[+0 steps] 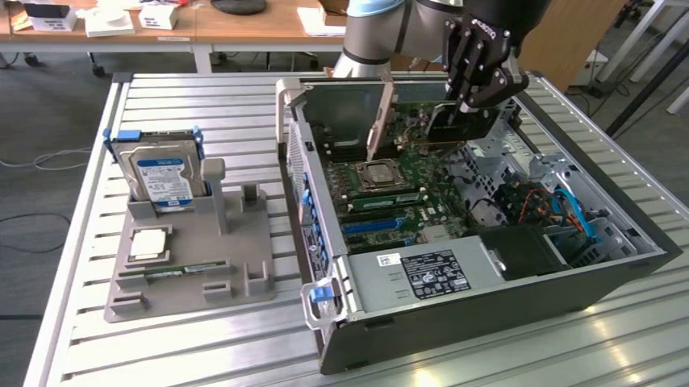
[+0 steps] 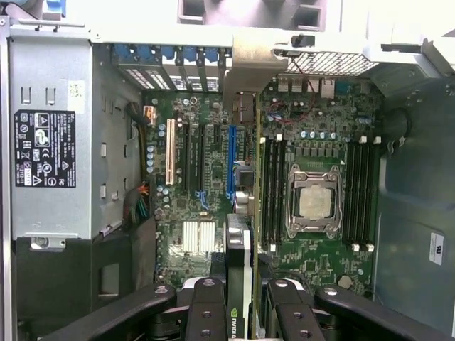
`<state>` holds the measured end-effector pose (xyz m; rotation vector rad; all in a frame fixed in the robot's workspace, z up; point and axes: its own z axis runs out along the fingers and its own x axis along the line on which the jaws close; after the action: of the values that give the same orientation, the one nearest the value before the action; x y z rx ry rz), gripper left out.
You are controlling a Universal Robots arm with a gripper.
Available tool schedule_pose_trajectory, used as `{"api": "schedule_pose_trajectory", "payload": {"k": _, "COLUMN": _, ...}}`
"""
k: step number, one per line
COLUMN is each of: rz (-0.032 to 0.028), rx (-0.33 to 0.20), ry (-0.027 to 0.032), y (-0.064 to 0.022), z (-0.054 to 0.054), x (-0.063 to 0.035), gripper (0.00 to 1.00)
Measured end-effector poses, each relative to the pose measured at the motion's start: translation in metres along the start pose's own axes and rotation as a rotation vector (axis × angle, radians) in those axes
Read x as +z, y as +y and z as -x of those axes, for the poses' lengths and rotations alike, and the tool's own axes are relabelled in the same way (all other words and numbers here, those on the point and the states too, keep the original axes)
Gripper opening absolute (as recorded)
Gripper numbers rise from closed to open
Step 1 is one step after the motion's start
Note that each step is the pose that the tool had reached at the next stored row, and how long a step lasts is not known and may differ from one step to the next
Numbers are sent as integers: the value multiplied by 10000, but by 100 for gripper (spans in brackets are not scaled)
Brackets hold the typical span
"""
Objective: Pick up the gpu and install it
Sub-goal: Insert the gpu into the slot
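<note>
The flat motherboard (image 1: 415, 205) is green with one blue slot (image 2: 231, 160). The thin dark gpu card (image 1: 461, 127) has a silvery end. The metal tool (image 1: 473, 101) is black. The silver hard drive (image 1: 161, 173) has a blue label. The ribbed metal surface (image 1: 194, 105) is grey with stripes.

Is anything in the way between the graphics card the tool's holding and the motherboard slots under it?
Nothing visible. The black tool grips the thin dark graphics card with a silvery bracket above the open metal case, and the expansion slots on the green motherboard look empty, no cable across them.
</note>
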<state>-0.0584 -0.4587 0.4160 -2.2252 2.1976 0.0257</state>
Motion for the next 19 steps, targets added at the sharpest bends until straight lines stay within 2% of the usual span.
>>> {"api": "schedule_pose_trajectory", "payload": {"k": 19, "rz": 1, "rx": -1, "ry": -25, "y": -1, "z": -8, "x": 344, "gripper": 27}}
